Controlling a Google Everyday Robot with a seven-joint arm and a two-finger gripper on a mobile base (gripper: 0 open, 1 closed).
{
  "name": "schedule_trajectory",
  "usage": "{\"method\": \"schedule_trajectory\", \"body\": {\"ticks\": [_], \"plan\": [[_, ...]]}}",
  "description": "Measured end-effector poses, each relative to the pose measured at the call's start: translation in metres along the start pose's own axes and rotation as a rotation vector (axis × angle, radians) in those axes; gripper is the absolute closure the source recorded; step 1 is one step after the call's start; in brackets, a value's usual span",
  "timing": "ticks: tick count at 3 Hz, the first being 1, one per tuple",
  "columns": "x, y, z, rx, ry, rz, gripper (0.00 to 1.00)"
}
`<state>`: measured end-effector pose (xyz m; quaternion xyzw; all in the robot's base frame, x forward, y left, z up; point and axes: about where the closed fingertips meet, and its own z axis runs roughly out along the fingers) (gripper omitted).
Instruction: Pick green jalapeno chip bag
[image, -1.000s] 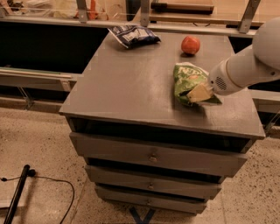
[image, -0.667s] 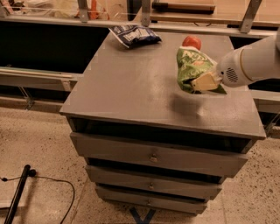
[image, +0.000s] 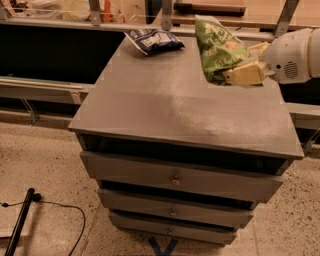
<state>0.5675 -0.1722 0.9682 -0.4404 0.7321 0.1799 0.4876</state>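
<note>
- Tool (image: 239, 62) – 1 item, 2 tan fingers on a white arm reaching in over the worktop's right edge; clamped on the lower part of the green jalapeno chip bag.
- Green jalapeno chip bag (image: 217, 47) – 1 item, held roughly upright in the air near the far right corner, apparently off the surface.
- Dark blue-and-white chip bag (image: 154, 40) – 1 item, lying flat at the far edge, well apart from the tool.
- Worktop (image: 175, 105) – grey, above 3 drawers (image: 175, 179).

Pincer (image: 246, 63), green bag (image: 216, 46) higher above cabinet (image: 165, 107)
</note>
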Motion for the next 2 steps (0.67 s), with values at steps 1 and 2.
{"method": "schedule_trajectory", "body": {"ticks": [1, 2], "plan": [[-0.0005, 0.0005, 0.0013, 0.005, 0.009, -0.066, 1.0], [-0.0001, 0.0007, 0.0019, 0.005, 0.01, -0.06, 1.0]]}}
